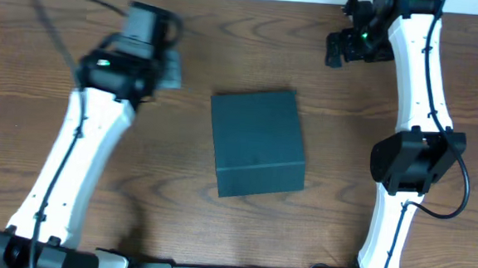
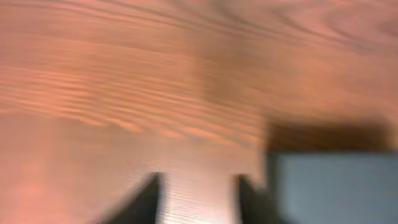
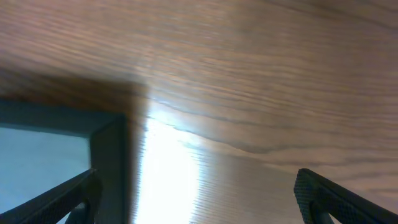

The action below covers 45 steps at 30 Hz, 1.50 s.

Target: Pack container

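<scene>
container (image 1: pixel 257 143): dark teal-green rectangular cardboard box, closed, sitting mid brown wooden table (image 1: pixel 340 115)
left gripper (image 2: pixel 199 186): fingers apart
right gripper (image 3: pixel 197 179): spread wide

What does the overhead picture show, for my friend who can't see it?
A dark teal container sits closed in the middle of a wooden table. The white left arm and right arm stand beside it, not touching it.
</scene>
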Tool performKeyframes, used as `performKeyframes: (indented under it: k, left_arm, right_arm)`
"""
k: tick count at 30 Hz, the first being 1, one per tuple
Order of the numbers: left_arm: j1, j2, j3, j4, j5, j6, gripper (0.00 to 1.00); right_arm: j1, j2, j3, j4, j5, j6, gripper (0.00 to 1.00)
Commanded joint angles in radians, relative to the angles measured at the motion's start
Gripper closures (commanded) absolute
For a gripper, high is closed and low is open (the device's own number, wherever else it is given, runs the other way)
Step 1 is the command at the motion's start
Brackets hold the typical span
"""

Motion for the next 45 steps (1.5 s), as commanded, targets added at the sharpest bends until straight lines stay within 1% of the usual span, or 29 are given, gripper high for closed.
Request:
performKeyframes:
  k: [1,2,7,12,35,39,45]
  left_arm:
    - [0.08,0.01,0.003,-0.006,-0.094,0.006,0.13]
    - [0.099,0.011,0.003,-0.006,-0.094,0.006,0.01]
    - [0.186,0.01,0.003,-0.005,-0.094,0.006,0.01]
    - [0.232,0.01,0.003,-0.005,-0.094,0.006,0.01]
    - [0.236,0.01,0.003,-0.005,-0.093,0.006,0.01]
    - [0.236,0.011,0.003,-0.005,-0.093,0.006,0.01]
    - [0.236,0.01,0.003,-0.005,-0.093,0.006,0.01]
  right_arm:
    - [-0.031,-0.026,0.018,0.0,0.024,0.008,0.01]
    - [-0.032,-0.026,0.018,0.003,0.024,0.008,0.01]
    - [-0.031,-0.026,0.018,0.023,0.025,0.007,0.01]
    - [-0.029,-0.026,0.018,0.026,0.026,0.007,0.01]
    - [-0.03,-0.026,0.018,0.026,0.026,0.007,0.01]
    - [-0.006,-0.086,0.018,0.026,0.026,0.007,0.01]
    - [0.085,-0.277,0.018,0.026,0.026,0.007,0.01]
